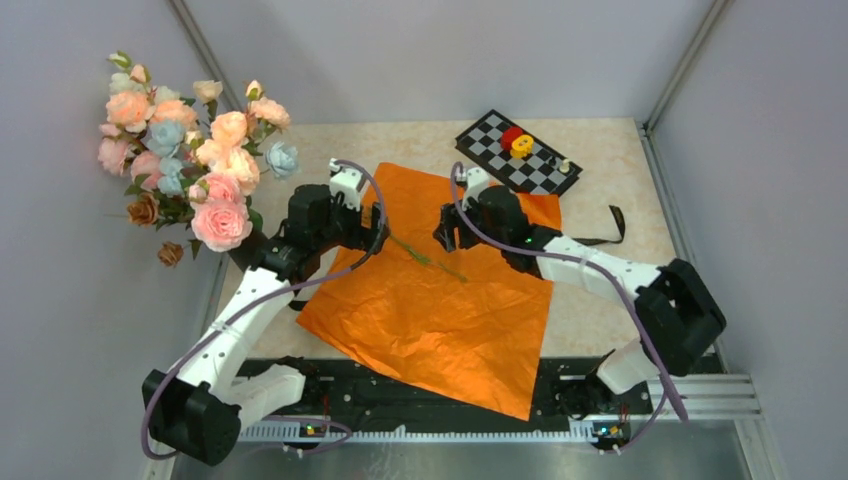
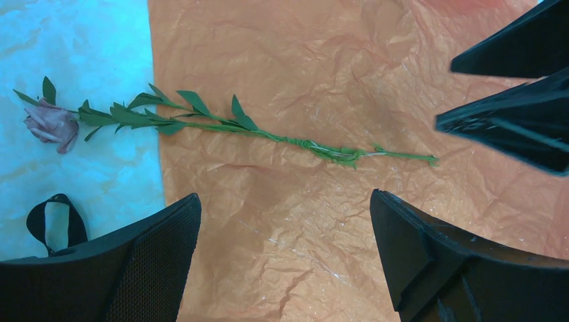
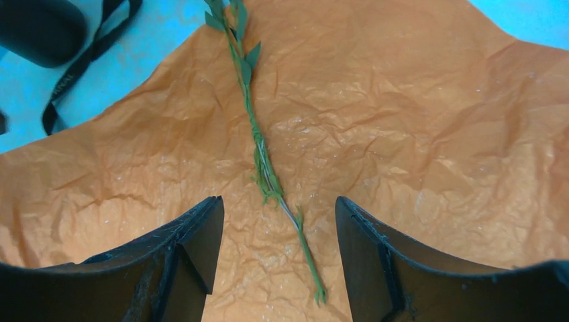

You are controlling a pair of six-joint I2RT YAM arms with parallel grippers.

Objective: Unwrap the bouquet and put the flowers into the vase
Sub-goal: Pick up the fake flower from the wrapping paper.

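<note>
The bouquet's orange paper [image 1: 440, 300] lies spread flat on the table. One thin green leafy stem [image 1: 428, 258] rests on it, and its mauve bloom [image 2: 50, 124] lies just off the paper's edge. A large bunch of pastel flowers [image 1: 180, 160] stands at the far left; the vase under it is hidden by the blooms and my left arm. My left gripper [image 2: 285, 221] hovers open beside the stem. My right gripper [image 3: 278, 221] is open, its fingers well above the stem without touching it.
A black ribbon [image 1: 612, 228] lies right of the paper, and another loop of ribbon [image 2: 57, 218] lies near the bloom. A checkerboard [image 1: 518, 150] with red and yellow pieces sits at the back right. Grey walls enclose the table.
</note>
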